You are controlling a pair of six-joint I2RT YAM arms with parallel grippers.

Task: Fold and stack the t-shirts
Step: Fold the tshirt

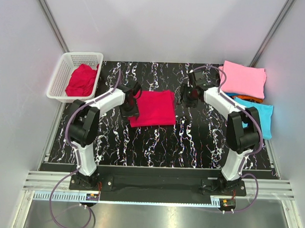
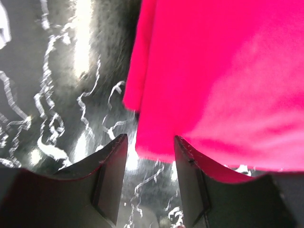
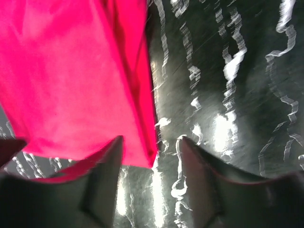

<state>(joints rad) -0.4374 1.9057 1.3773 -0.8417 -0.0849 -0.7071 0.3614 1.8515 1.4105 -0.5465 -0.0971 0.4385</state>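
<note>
Lying folded mid-frame in the top view, a crimson t-shirt (image 1: pixel 153 108) rests flat on the marbled black table (image 1: pixel 156 144). The left gripper (image 1: pixel 130 107) hangs at its left edge and the right gripper (image 1: pixel 189 97) just off its right edge. Both have fingers apart, clamping nothing. A second red t-shirt (image 1: pixel 82 80) sits crumpled in the white basket (image 1: pixel 58 78), upper left. A pink t-shirt (image 1: pixel 244 78) tops the pile at upper right.

Left arm (image 1: pixel 107 99), right arm (image 1: pixel 218 99): white shells, black joints, black bases. Purple cables (image 1: pixel 64 213) loop out below. Fingers (image 2: pixel 111 175) dark, wedge-shaped.
</note>
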